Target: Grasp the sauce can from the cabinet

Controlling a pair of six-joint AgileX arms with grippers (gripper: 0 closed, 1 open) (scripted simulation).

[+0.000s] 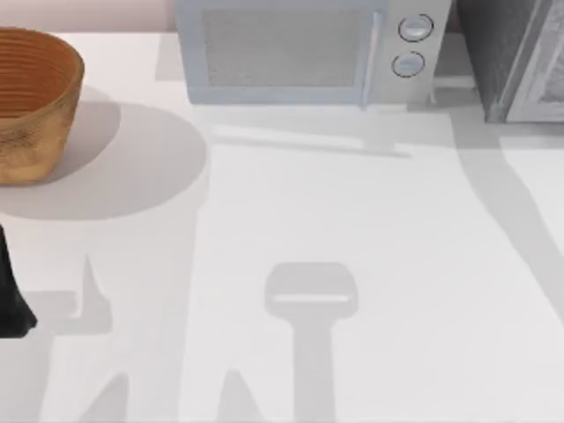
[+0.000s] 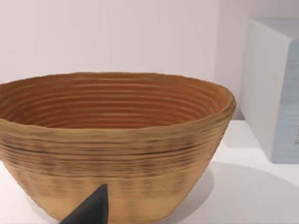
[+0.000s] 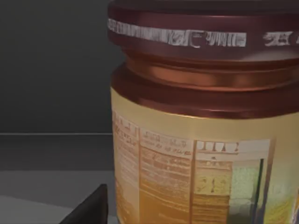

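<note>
Sauce can (image 3: 201,140): seen close up in the right wrist view, upright, dark maroon lid with a pale printed band, shiny red-brown collar below it, tan-orange label with small print panels; it stands on a dark grey floor with a dark wall behind it
Cabinet (image 1: 511,57): dark grey speckled box with a paler framed panel, at the table's far right corner
Right fingers (image 3: 91,207): 1 dark tip shows just beside the sauce can's lower body; whether they are wide, narrow or touching the can, I cannot tell
Microwave (image 1: 308,48): light grey, 2 round knobs on its right side, along the table's far edge, just left of the cabinet
Basket (image 1: 35,101): woven brown, open top, at the table's far left corner
Left arm (image 1: 11,295): dark shape at the table's left edge, nearer than the basket
Left fingers (image 2: 91,210): 1 dark tip shows, facing the basket's outer wall; their spread I cannot tell
Table (image 1: 352,220): white, crossed by grey shadows
</note>
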